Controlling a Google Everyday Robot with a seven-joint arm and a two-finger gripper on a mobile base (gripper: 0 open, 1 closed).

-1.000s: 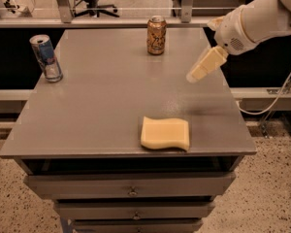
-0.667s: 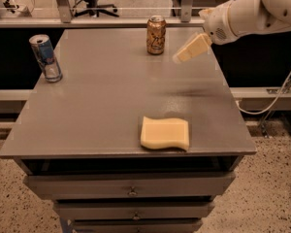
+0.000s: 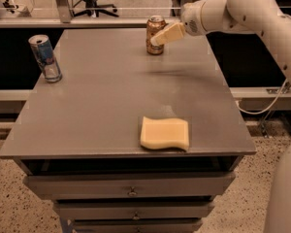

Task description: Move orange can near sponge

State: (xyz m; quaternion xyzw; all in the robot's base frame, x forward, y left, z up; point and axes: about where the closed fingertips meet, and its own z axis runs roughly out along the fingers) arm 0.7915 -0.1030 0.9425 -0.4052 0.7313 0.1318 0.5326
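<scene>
The orange can stands upright near the far edge of the grey table, right of the middle. The sponge lies flat near the front edge, pale yellow with wavy edges. My gripper reaches in from the right, its cream fingers pointing left and down, and its tip overlaps the can's right side at mid-height. I cannot tell whether it touches the can.
A slimmer blue and silver can stands at the table's left edge. The grey table has drawers under its front. My white arm spans the right side. An office chair stands behind the table.
My gripper has moved left and away from me, from over the right middle of the table up to the orange can. The cans and the sponge have not moved.
</scene>
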